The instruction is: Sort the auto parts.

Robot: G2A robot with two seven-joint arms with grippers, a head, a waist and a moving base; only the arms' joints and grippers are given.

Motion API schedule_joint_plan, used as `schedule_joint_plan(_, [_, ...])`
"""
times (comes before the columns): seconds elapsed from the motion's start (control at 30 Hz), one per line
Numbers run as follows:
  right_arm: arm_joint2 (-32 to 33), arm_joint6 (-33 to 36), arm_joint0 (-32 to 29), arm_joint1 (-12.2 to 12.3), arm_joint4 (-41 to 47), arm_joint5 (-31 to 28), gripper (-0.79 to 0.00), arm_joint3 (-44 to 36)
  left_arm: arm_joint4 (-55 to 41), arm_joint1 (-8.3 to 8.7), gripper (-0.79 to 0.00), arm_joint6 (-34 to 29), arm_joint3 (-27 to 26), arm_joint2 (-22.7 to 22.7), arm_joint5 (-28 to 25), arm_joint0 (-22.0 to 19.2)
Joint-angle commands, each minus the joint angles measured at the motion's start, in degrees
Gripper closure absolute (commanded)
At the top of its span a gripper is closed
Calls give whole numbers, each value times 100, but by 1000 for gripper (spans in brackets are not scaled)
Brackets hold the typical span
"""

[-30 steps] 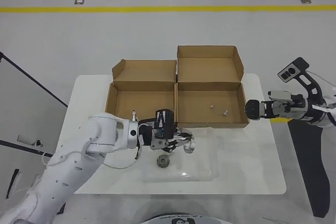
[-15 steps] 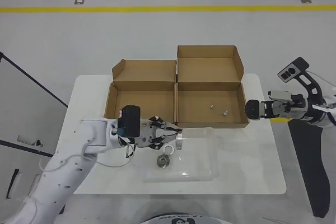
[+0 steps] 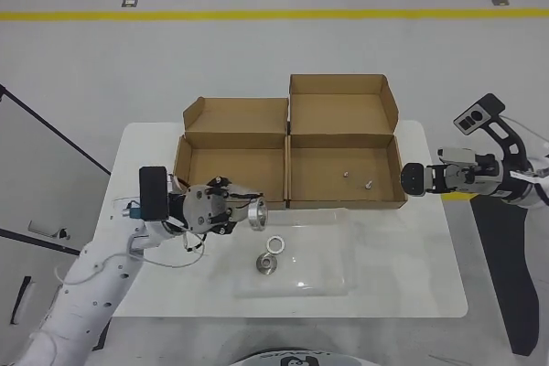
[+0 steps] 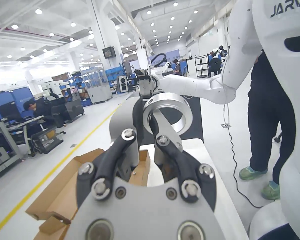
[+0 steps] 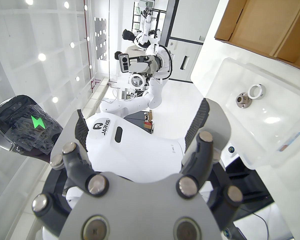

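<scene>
My left gripper (image 3: 247, 213) (image 4: 146, 119) is shut on the wall of a silver metal ring (image 3: 256, 214) (image 4: 166, 116), held above the table by the front right corner of the left cardboard box (image 3: 229, 165). A clear plastic tray (image 3: 325, 270) (image 5: 267, 126) holds a second ring (image 3: 276, 244) (image 5: 256, 91) and a flanged hub (image 3: 266, 263) (image 5: 241, 99). Two small screws (image 3: 368, 182) lie in the right cardboard box (image 3: 343, 137). My right gripper (image 3: 410, 179) (image 5: 142, 123) stands open and empty beside that box's right wall.
The boxes stand side by side at the back of the white table (image 3: 412, 265), lids folded back. The tray lies just in front of them. A light grey cabinet (image 3: 18, 174) stands off the table's left side.
My left gripper has lifted the ring out of the tray and drawn back to the left, toward the left box. The second ring in the tray is now uncovered. The right arm has stayed put.
</scene>
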Motion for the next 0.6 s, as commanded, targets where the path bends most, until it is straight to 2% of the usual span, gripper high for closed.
schedule_joint_plan(0.0, [0, 0, 0, 0, 0, 0, -785, 0, 129, 13, 0, 325, 20, -40, 0, 15])
schedule_joint_plan(0.17, [0, 0, 0, 0, 0, 0, -785, 0, 286, 52, 0, 913, 67, -167, 38, 42])
schedule_joint_plan(0.37, [0, 0, 0, 0, 0, 0, -785, 0, -136, 100, 0, 1029, -190, -381, 153, 65])
schedule_joint_plan(0.57, [0, 0, 0, 0, 0, 0, -785, 0, -354, 158, 0, 918, -506, -510, 42, 35])
